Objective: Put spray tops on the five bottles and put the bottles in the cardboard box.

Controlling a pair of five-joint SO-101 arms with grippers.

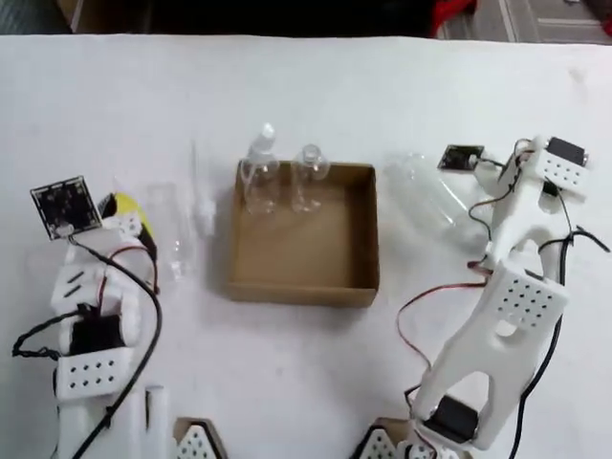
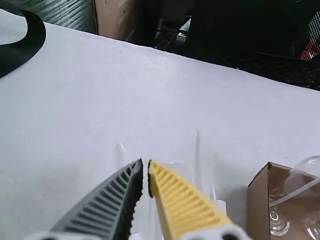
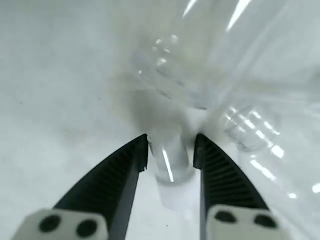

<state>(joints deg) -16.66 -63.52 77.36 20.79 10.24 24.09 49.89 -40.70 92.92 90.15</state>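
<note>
A cardboard box [image 1: 304, 258] sits mid-table. Two clear bottles stand against its far wall: one with a white spray top [image 1: 260, 170], one uncapped [image 1: 310, 175]. To the right of the box a clear bottle [image 1: 428, 189] lies on its side. My right gripper [image 3: 170, 147] is open around a spray top with a clear cap, one black finger on each side. Another clear bottle [image 3: 260, 140] lies against the first. Left of the box lie a clear bottle [image 1: 172, 229] and a spray top with its tube [image 1: 201, 206]. My left gripper [image 2: 145, 172] is shut and empty, hovering above them.
The box's corner [image 2: 262, 200] and a standing bottle inside [image 2: 300, 175] show in the left wrist view. The white table runs to a dark far edge [image 1: 287, 33].
</note>
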